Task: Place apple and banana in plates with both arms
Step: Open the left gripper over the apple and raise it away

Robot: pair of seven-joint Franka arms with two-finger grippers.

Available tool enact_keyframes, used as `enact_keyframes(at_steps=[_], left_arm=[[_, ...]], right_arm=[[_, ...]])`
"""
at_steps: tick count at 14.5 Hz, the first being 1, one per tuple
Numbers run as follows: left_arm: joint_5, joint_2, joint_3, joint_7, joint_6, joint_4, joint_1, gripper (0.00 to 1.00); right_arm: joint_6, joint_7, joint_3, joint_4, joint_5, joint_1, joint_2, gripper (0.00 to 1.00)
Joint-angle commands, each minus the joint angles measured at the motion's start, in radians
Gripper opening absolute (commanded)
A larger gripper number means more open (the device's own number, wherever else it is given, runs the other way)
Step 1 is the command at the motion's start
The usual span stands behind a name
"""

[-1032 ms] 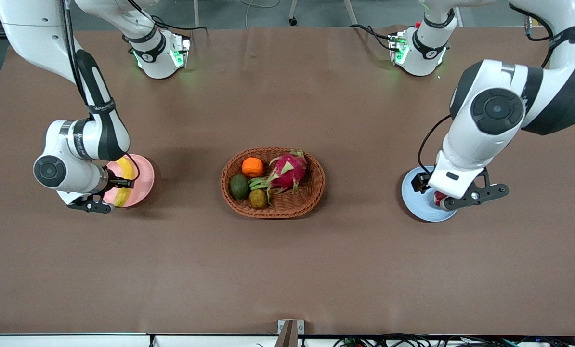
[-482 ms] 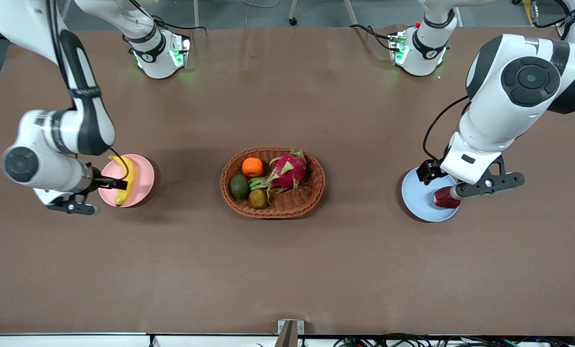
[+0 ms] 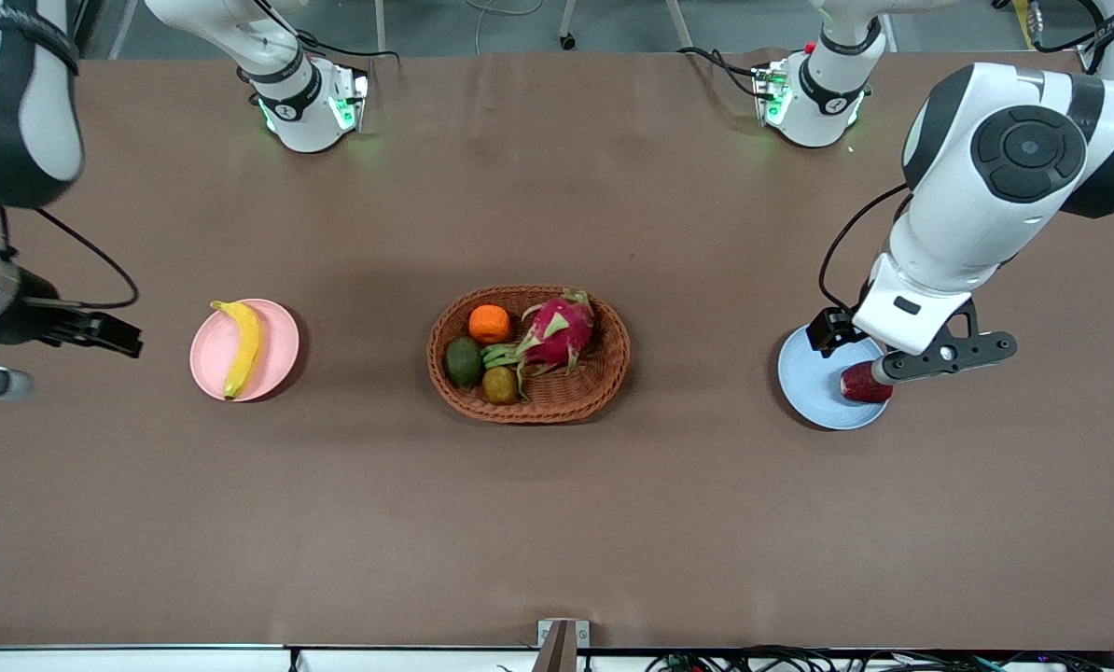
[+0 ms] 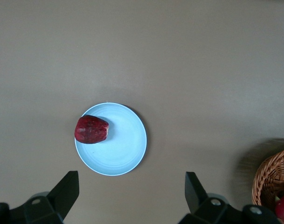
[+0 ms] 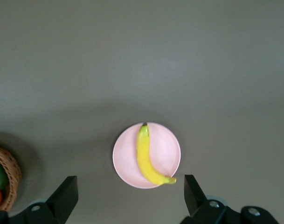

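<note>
The banana [image 3: 243,345] is lying along the pink plate [image 3: 277,359], toward the right arm's end of the tabletop [image 3: 557,523], with its dark tip pointing away from the robots' bases and nothing touching it. The apple [image 3: 863,385] is resting on the blue plate [image 3: 809,383], toward the left arm's end, sitting at the plate's rim rather than at its middle.

The right gripper [image 3: 100,329] is hanging over bare tabletop beside the pink plate, clear of the plate and the fruit; its fingers [image 5: 65,193] are standing wide apart and are holding nothing. The left gripper [image 4: 132,191] is hovering above the blue plate, partly covering it in the front view; its fingers [image 4: 67,189] are likewise spread open and empty, with the apple lying free below them.

Between the two plates the woven basket [image 3: 604,373] is holding the dragon fruit [image 3: 557,331], an orange [image 3: 489,324] and two greenish fruits, all undisturbed.

Judgement: both placements are appearing complete, and the step in hand is the release and clearing away. The next move is calling only for each arm to rise straight off and withdraw. The left arm is needing care, since the apple at the rim could roll off if nudged.
</note>
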Motion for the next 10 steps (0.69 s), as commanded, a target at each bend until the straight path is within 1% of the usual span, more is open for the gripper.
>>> enact_keyframes(at_steps=[1,3,4,5,6,7,10], left_arm=[[-0.018,-0.037,-0.004,0.041,-0.021,-0.002,0.009,1.00],[-0.020,-0.050,-0.004,0.070,-0.021,-0.002,0.009,1.00],[-0.023,-0.054,-0.002,0.082,-0.021,-0.002,0.009,1.00],[-0.024,-0.056,-0.002,0.090,-0.023,-0.002,0.009,1.00],[-0.023,-0.056,-0.002,0.092,-0.027,-0.002,0.009,1.00],[-0.024,-0.057,-0.002,0.092,-0.029,-0.002,0.009,1.00],[-0.024,-0.076,0.002,0.092,-0.065,0.012,0.009,1.00]], right_arm=[[-0.018,-0.027,0.006,0.067,0.000,-0.032,0.026,1.00],[-0.017,-0.028,0.006,0.069,0.005,-0.057,0.013,1.00],[-0.017,-0.034,0.024,0.060,0.011,-0.106,-0.006,1.00],[-0.018,-0.048,0.082,0.057,0.019,-0.164,-0.016,1.00],[-0.018,-0.073,0.161,0.043,0.020,-0.247,-0.035,1.00],[-0.018,-0.082,0.200,0.026,0.019,-0.287,-0.053,1.00],[-0.012,-0.158,0.210,-0.011,0.017,-0.325,-0.093,1.00]])
